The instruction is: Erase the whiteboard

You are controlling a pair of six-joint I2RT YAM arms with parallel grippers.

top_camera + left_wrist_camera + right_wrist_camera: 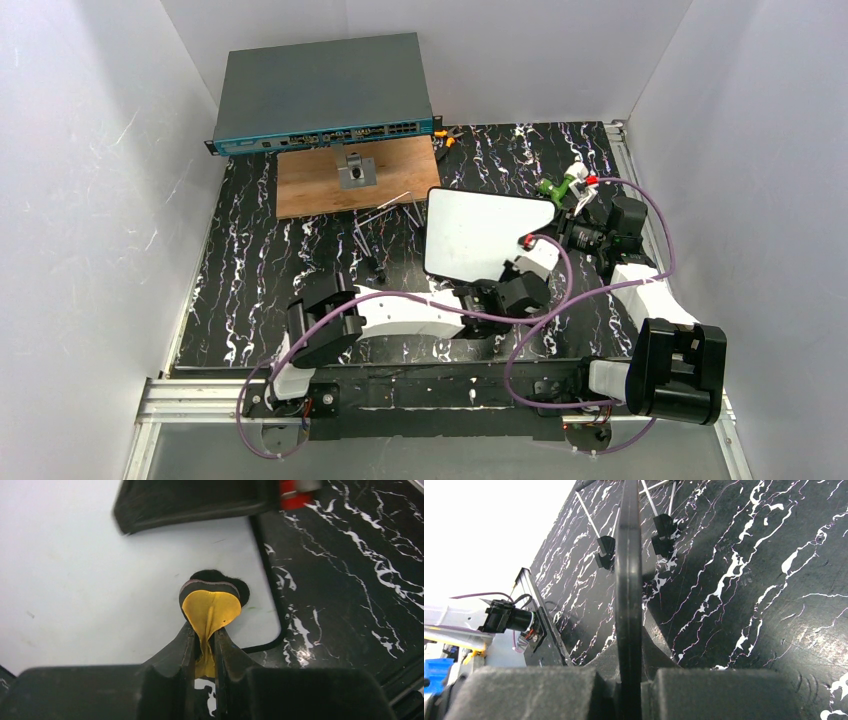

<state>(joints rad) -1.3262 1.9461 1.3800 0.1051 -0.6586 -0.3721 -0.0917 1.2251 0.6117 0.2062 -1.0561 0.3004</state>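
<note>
The whiteboard (480,235) is held up above the black marbled table, tilted, and its face looks almost blank. My left gripper (497,283) is shut on a yellow eraser with a black felt face (210,605) and presses it on the board (75,580) near its rounded lower right corner. A faint green smear (251,609) shows beside the eraser. My right gripper (562,222) is shut on the board's right edge. In the right wrist view the black rim (629,580) stands edge-on between its jaws.
A brown wooden panel (310,185) with a metal bracket (357,172) and a grey network switch (325,90) sit at the back. Metal rods with black feet (385,215) lie left of the board. A green and white tool (560,185) lies at the right. White walls enclose the table.
</note>
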